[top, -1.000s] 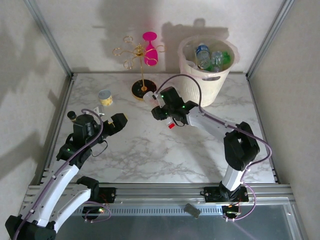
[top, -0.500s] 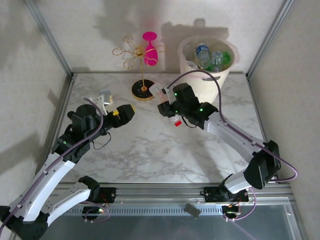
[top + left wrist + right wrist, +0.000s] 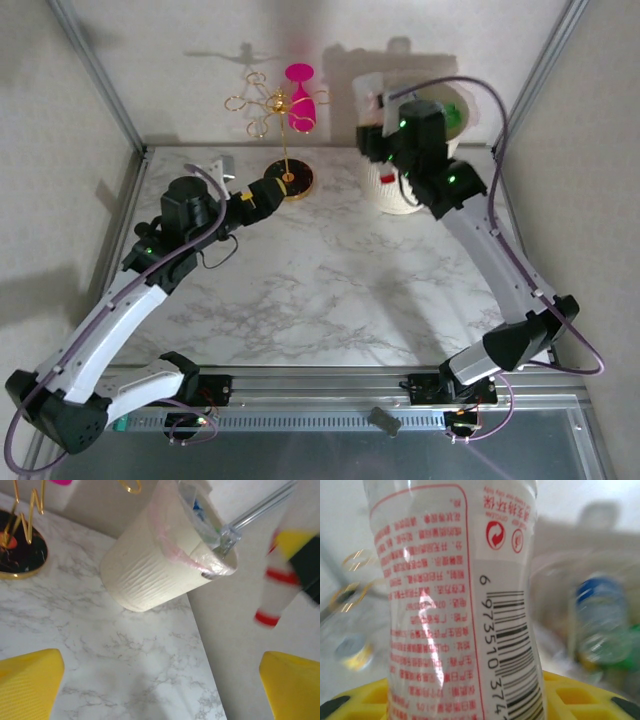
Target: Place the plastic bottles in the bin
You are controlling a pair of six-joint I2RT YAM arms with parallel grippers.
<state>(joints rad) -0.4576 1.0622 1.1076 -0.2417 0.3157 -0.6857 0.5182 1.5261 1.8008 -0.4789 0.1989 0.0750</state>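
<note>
The right gripper [image 3: 380, 135] has a red-capped bottle [image 3: 387, 168] pinched across its middle, the jaws only partly apart and filled by the bottle's body; the bottle hangs roughly upright with its cap pointing down, so its long axis runs crosswise to the fingers. It sits at the near left rim of the bin [image 3: 408, 196], the tall cream bucket in the far right corner of the table; in the right wrist view the bin's mouth, with other bottles [image 3: 600, 625] lying inside, lies beyond the held bottle and to its right. Whether the cap has cleared the rim or hangs just outside the wall cannot be told for sure; judging by this, the coming move calls for a short carry further over the opening before the jaws let go, since a drop here could strike the rim and tumble onto the table. The left gripper [image 3: 268, 192] stands fully open and empty, just beside the base of the gold stand [image 3: 287, 180] and well apart from the bin; the right arm is plainly the nearer one.
</note>
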